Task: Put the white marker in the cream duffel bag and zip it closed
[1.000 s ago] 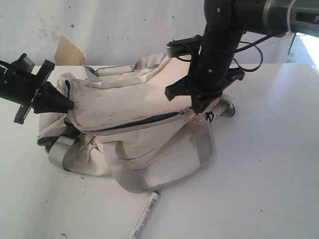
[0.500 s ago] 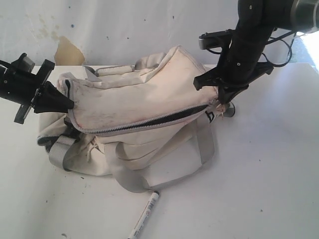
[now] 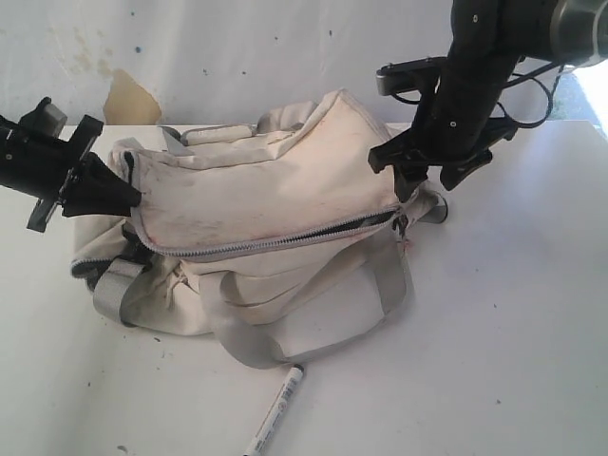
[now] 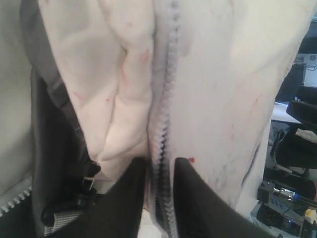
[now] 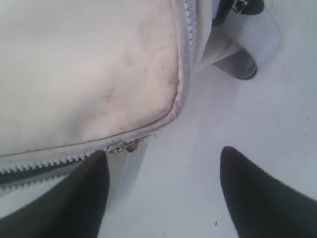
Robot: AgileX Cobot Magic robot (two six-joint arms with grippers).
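Two grippers at work, one at each end of the bag! The left gripper sits at the bag's left end, fingers close together on either side of the zip seam. Whether they're truly biting the fabric or slack on it, I can't tell. Over at the far end, the right gripper hangs with fingers spread wide and nothing between them, the zip pull just beside one finger. The pull is parked at that end and a dark gap shows along the teeth, so I read the bag as opened. And the marker? Out on the table in front of the bag, touched by no one. So opening looks done and the pick-up comes later: next the free right gripper would need to close at the bag's right end, by the zip pull, while the left one opens and backs off
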